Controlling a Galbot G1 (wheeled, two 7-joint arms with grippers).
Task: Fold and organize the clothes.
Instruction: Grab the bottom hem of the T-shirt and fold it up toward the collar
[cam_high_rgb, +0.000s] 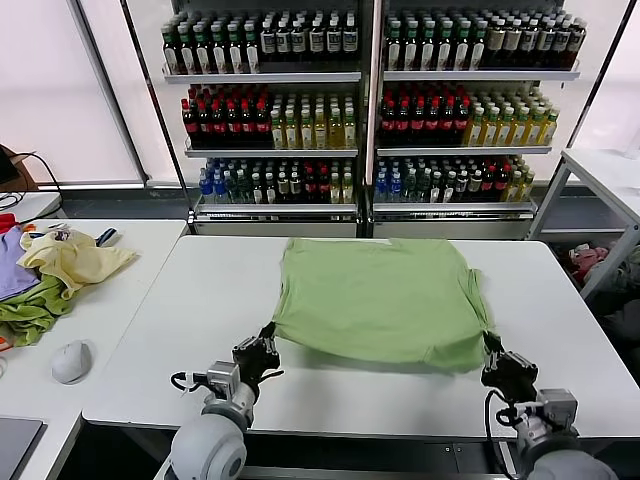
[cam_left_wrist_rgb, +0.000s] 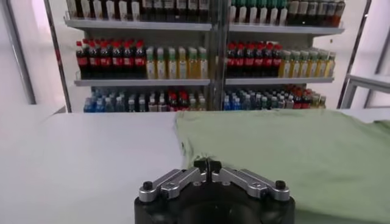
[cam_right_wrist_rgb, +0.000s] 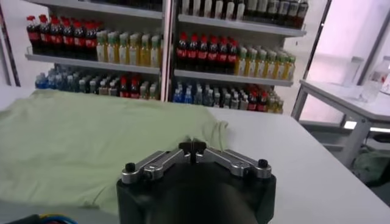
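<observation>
i have the light green shirt (cam_high_rgb: 385, 298) lying back-up across the middle of the white table (cam_high_rgb: 200, 300), its near hem lifted slightly off the surface. my left gripper (cam_high_rgb: 262, 342) is closed on the near left corner of the hem, and my right gripper (cam_high_rgb: 494, 352) is closed on the near right corner. in both wrist views the fingers meet with cloth pinched between them. i judge that holding both corners keeps the hem taut and level, ready to carry it toward the far edge for 1 clean fold. a pile of other garments (cam_high_rgb: 45, 275) sits on the side table (cam_high_rgb: 110, 310) at the left, well apart.
</observation>
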